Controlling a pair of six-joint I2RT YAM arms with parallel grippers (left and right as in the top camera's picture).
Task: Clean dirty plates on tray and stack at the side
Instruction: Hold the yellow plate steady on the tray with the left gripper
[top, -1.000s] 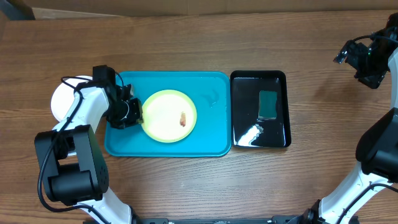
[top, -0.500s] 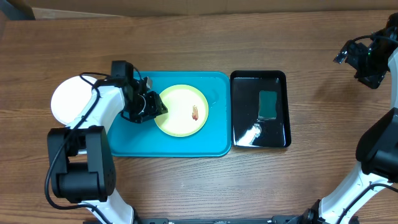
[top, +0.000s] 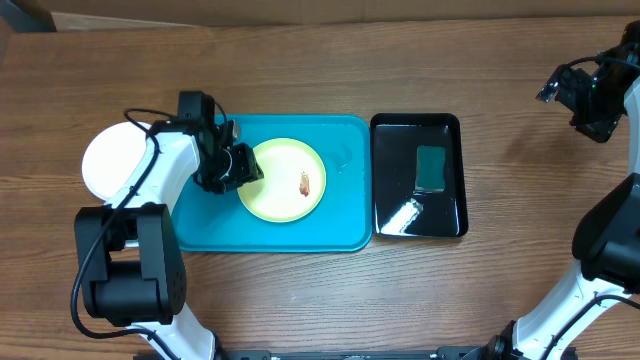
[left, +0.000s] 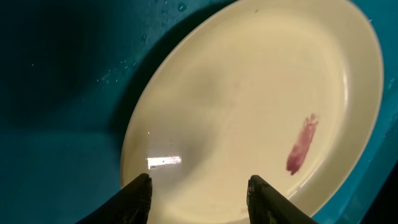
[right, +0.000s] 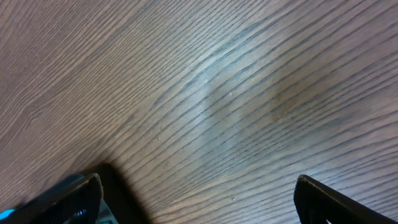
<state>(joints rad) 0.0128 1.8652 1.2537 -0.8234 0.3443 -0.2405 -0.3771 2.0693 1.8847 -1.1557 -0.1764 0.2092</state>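
Shifted rightward over the last second, along with the left pincer (top: 240, 168): the pale yellow-green plate (top: 283, 180), then eased back a touch to the left. Loosened too, from pinched tight to moderately parted (plate surface plain between the two dark fingers (left: 138, 199) in the wrist view, nothing clamped). Lying flat now in the middle of the turquoise tray (top: 340, 230), reddish smear (top: 304, 181) right of its centre, left pincer low at its left rim. Resting on the bench (top: 300, 70) just left of the tray, partly under the left arm: a white plate (top: 105, 165). Just beside the tray on the right, a black tray (top: 392, 160) holding a green sponge (top: 432, 167). Spread wide over bare wood at the far right: the right pincer (top: 585, 95).
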